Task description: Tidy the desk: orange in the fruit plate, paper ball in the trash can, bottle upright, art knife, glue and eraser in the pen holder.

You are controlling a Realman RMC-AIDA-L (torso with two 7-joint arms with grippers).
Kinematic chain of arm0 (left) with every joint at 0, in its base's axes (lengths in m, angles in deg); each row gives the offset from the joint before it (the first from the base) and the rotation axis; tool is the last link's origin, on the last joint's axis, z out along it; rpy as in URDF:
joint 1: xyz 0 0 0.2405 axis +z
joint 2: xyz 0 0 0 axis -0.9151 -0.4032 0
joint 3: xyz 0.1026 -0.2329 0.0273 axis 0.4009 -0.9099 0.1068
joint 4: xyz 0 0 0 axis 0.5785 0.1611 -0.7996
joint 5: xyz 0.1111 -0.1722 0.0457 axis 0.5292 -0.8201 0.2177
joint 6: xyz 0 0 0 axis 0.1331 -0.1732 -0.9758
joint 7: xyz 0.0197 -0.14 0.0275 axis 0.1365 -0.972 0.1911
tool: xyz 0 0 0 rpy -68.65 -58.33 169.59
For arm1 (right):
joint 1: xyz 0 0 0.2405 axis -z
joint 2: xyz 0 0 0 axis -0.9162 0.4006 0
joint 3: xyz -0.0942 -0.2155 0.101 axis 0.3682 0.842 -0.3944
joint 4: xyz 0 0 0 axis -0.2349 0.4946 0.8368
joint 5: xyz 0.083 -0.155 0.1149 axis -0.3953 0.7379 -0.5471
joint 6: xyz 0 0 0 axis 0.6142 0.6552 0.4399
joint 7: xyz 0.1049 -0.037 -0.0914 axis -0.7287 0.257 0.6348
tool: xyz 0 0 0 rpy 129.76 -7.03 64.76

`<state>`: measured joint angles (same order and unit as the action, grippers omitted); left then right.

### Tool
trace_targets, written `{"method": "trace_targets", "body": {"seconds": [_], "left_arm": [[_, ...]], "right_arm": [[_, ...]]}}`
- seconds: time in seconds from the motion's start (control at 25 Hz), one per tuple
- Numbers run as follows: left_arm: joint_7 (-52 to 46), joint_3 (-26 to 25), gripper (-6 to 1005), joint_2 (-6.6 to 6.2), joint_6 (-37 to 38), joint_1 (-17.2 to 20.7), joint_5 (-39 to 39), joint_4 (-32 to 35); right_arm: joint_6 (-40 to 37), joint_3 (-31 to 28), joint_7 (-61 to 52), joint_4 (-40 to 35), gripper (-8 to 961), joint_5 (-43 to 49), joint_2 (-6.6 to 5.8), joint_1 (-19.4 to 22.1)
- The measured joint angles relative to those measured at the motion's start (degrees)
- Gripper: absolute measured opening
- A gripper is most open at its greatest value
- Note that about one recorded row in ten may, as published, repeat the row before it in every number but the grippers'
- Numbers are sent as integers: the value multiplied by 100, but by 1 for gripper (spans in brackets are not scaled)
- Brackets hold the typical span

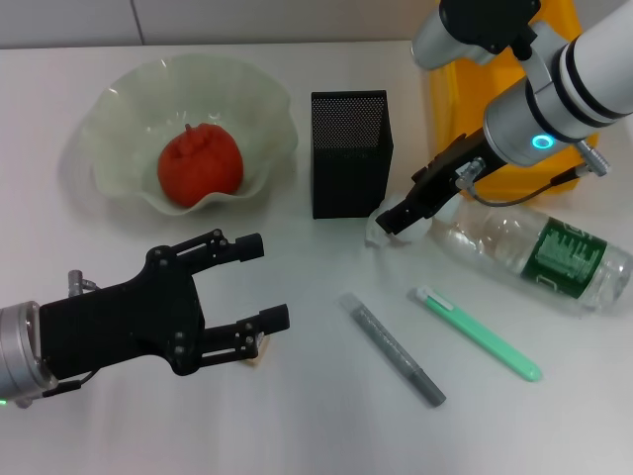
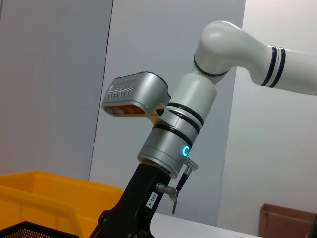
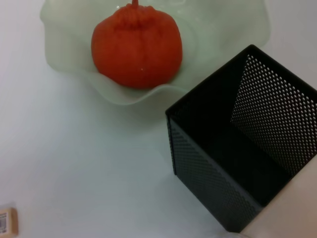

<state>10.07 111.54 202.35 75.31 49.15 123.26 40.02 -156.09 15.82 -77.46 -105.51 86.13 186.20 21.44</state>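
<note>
Paper ball (image 1: 380, 234) at open right gripper (image 1: 394, 220) jaws on counter (image 1: 316, 416); lift to bin (image 1: 465, 99) judged next. Left gripper (image 1: 255, 282) jaws wide, over eraser (image 3: 7, 221).

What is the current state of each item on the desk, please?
Red-orange lumpy orange: in the pale-green ruffled fruit plate.
Black mesh pen holder: upright, empty.
Clear plastic bottle: lying down.
Crumpled white paper ball: at right gripper.
Left gripper: open.
</note>
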Motion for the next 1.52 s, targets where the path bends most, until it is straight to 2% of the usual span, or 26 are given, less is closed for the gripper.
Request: {"method": "trace_targets", "body": {"seconds": [0.96,1.52], "left_arm": [[45,0,775,9,-83,-33,0,-7],[44,0,772,9,-81,-33,0,-9]], "right_arm": [[409,324,17,486,743,-40,1,-107],[457,411,19,504,734,-45,10,-111]]}}
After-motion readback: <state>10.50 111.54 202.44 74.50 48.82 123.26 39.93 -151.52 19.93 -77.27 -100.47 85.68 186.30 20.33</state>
